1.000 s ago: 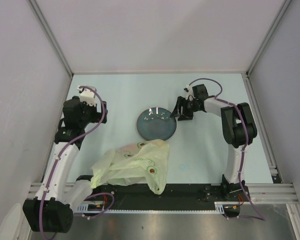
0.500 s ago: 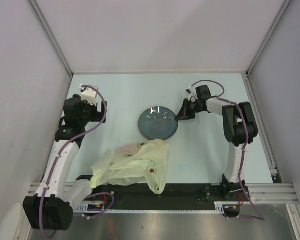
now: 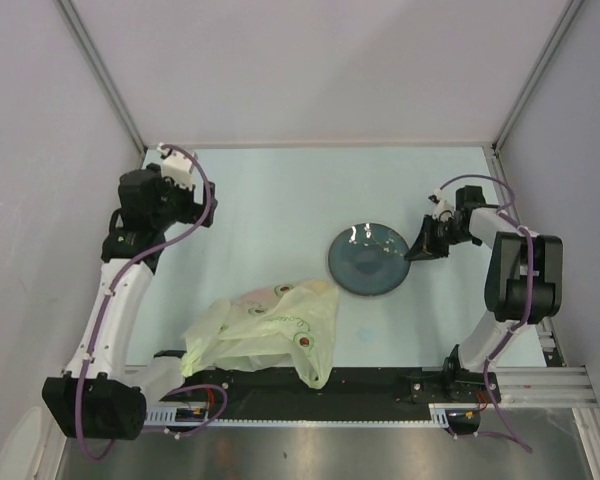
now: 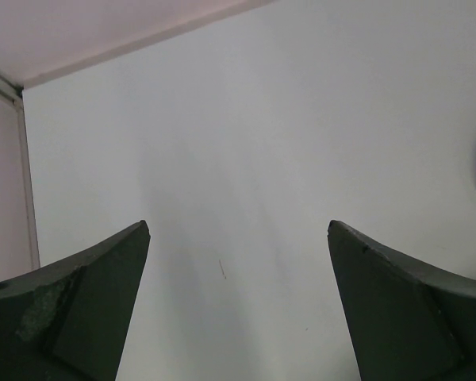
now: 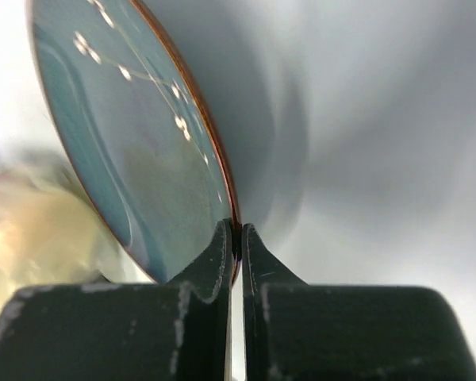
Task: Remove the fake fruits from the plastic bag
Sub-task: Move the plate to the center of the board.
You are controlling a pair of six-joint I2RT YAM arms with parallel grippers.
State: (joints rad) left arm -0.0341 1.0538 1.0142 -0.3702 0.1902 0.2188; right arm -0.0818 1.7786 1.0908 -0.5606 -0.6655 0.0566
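The plastic bag [image 3: 265, 333] lies crumpled at the near middle of the table, pale yellow-green with round marks; it shows as a blurred yellow patch [image 5: 32, 230] in the right wrist view. Any fake fruits are hidden inside it. My right gripper [image 3: 416, 251] is shut on the right rim of a dark blue-green plate [image 3: 368, 259]; in the right wrist view the two fingers [image 5: 235, 238] pinch the plate's brown edge [image 5: 143, 143]. My left gripper [image 4: 238, 238] is open high at the far left, over bare table, with nothing between its fingers.
The pale blue table [image 3: 280, 190] is boxed in by grey walls with metal posts at the far corners. A black rail [image 3: 380, 385] runs along the near edge between the arm bases.
The right gripper shut on the plate's rim and dragged the plate to the right and slightly nearer. The left arm drew back toward the far left corner. The bag has not moved.
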